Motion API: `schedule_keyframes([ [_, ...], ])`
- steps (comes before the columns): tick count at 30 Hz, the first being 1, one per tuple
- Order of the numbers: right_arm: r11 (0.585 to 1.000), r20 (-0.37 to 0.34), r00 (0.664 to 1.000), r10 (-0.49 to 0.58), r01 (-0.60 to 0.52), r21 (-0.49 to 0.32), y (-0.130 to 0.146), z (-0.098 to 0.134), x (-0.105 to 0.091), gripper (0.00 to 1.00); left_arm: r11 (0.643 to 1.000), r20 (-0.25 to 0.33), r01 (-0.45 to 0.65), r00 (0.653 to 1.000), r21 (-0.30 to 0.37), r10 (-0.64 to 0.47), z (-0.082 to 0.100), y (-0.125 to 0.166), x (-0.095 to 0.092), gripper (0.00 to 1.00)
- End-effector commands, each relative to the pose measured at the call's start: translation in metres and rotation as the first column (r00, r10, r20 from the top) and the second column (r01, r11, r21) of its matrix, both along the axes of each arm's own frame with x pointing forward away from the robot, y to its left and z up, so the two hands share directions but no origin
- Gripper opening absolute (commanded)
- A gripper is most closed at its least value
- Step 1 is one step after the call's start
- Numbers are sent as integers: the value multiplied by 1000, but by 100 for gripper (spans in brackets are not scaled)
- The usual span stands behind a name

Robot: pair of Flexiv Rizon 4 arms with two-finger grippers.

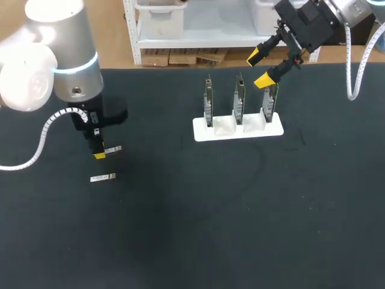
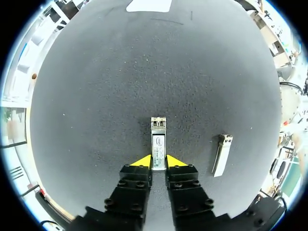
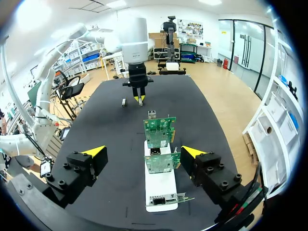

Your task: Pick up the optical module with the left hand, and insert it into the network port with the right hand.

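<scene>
1. Black matte table [image 1: 180, 229]: work surface under both arms.
2. White plastic stand [image 1: 237, 129] with three upright green circuit cards [image 3: 160, 129], each bearing a metal network port [image 3: 155, 150]: under and ahead of the right gripper [image 3: 143, 152], framed by its fingers.
3. Right gripper: fingers spread wide, holding nothing, hanging above the stand's end card.
4. Left gripper [image 2: 159, 162]: well apart from the stand, yellow tips pinching item 5.
5. Silver rectangular optical module [image 2: 158, 139]: clamped at its rear, body projecting ahead of the left tips.
6. Second silver optical module [image 2: 222, 155]: flat on the table, just beside the left gripper, untouched.

Step, as judged: pickup under way; handover pending. Next move calls for bringing the module to the right gripper, which must close squarely on it.
</scene>
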State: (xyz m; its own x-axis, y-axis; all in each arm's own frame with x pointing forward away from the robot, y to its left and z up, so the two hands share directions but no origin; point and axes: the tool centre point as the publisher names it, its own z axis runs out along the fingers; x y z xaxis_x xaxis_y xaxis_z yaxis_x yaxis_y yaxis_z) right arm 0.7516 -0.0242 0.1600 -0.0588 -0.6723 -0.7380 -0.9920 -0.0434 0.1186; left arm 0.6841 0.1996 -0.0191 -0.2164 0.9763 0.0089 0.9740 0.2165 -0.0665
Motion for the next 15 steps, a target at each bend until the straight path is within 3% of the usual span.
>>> schedule_keyframes([
  [1, 1000, 3, 1000, -4, 4, 0, 0, 0, -2, 100, 1000, 2, -2, 1000, -17, 2, 4, 3, -1, 0],
  [4, 1000, 3, 1000, -4, 4, 0, 0, 0, -2, 100, 997, 14, -14, 1000, -71, 15, 14, 5, -4, 0],
  [10, 1000, 3, 1000, -4, 4, 0, 0, 0, -2, 100, 981, 95, 19, 995, -193, 0, 51, 3, -9, 0],
  [15, 1000, 3, 1000, -4, 4, 0, 0, 0, -2, 100, 970, 140, 22, 990, -242, 12, 75, 5, -18, 0],
])
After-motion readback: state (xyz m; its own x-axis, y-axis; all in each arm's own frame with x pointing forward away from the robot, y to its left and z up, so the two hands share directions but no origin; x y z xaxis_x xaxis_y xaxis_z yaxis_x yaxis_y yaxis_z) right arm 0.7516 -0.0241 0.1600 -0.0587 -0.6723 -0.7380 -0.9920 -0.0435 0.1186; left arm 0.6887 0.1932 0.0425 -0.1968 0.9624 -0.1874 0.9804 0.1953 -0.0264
